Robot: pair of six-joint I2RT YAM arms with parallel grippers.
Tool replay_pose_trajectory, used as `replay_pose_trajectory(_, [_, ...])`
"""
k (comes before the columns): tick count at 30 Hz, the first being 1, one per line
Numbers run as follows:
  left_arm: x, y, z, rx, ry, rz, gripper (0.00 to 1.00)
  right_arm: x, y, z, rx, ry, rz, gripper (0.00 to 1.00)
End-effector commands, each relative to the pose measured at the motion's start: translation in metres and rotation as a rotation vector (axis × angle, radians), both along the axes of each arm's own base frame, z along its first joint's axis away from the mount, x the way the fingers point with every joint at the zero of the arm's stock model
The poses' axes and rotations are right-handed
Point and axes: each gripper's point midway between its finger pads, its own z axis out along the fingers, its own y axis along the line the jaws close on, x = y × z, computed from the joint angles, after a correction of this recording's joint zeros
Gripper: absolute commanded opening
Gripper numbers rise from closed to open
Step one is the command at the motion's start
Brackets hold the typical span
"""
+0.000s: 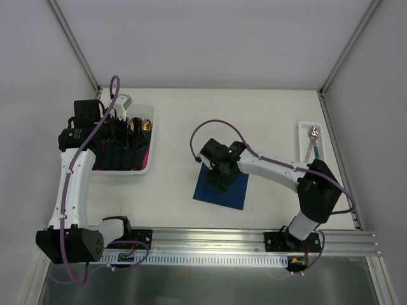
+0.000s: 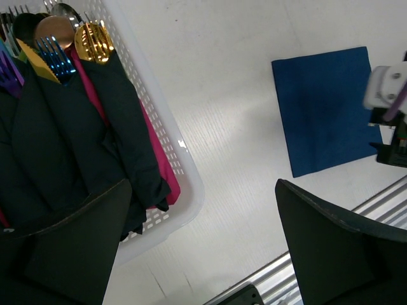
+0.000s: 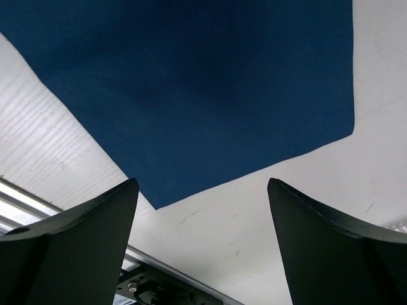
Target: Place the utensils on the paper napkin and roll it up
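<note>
White bench [image 1: 172, 121] surface filled the work area, enclosed by plain grey walls. The paper napkin [image 1: 227, 194] lay flat and unfolded on the bench, centre-front, near the aluminium rail [image 1: 210, 240] that carried the arm bases.

Right arm: the right gripper [image 3: 202, 190] hung directly above the napkin, towards its far-left part. Its fingers were spread wide, with nothing between them. In the right wrist view, the napkin's near corner and bare bench showed in the gap.

Left arm: the left gripper [image 2: 203, 190] was positioned over the near edge of a white perforated basket [image 1: 150, 112] at the left side of the bench. Its fingers were likewise spread and held nothing. The basket contained dark rolls [image 2: 63, 146] with gold and coloured cutlery heads [image 2: 94, 41] protruding at the far end.

A narrow white tray [image 1: 303, 129] stood at the far right of the bench, well apart from the napkin. One utensil [image 1: 313, 133] with a shiny head lay in it; further pieces could not be resolved.
</note>
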Motion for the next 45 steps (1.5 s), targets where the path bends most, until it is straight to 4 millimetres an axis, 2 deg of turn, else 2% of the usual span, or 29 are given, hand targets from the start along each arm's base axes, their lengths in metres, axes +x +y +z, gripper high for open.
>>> replay_pose_trajectory(1, [-0.004,-0.011,0.011,-0.065,0.015,-0.027,0.99,0.015,0.016,0.000,0.002,-0.019,0.056,0.86])
replay_pose_trajectory(7, [0.003,-0.013,0.016,-0.096,0.034,-0.005,0.99,0.022,0.041,-0.021,0.043,0.008,0.079,0.82])
replay_pose_trajectory(12, [0.007,-0.011,0.027,-0.115,0.027,0.029,0.99,0.023,0.045,-0.050,0.018,0.043,0.061,0.79])
replay_pose_trajectory(16, [0.007,-0.010,0.033,-0.119,0.019,0.049,0.99,0.022,0.048,-0.065,0.022,0.066,0.014,0.77])
replay_pose_trajectory(23, [0.005,-0.001,0.045,-0.097,-0.024,0.104,0.99,0.028,0.051,-0.073,0.091,0.090,-0.129,0.73])
replay_pose_trajectory(31, [0.003,0.013,0.052,-0.052,-0.061,0.183,0.99,0.059,0.046,-0.076,0.115,-0.004,-0.329,0.73])
replay_pose_trajectory(35, [0.005,0.009,0.046,-0.077,-0.025,0.175,0.99,0.076,0.044,-0.078,0.111,-0.034,-0.399,0.72])
replay_pose_trajectory(39, [0.010,0.010,0.037,-0.082,0.012,0.188,0.99,0.096,0.033,-0.078,0.138,-0.027,-0.514,0.72])
replay_pose_trajectory(45, [0.010,0.010,0.033,-0.086,0.026,0.193,0.99,0.113,0.031,-0.073,0.186,-0.017,-0.609,0.72])
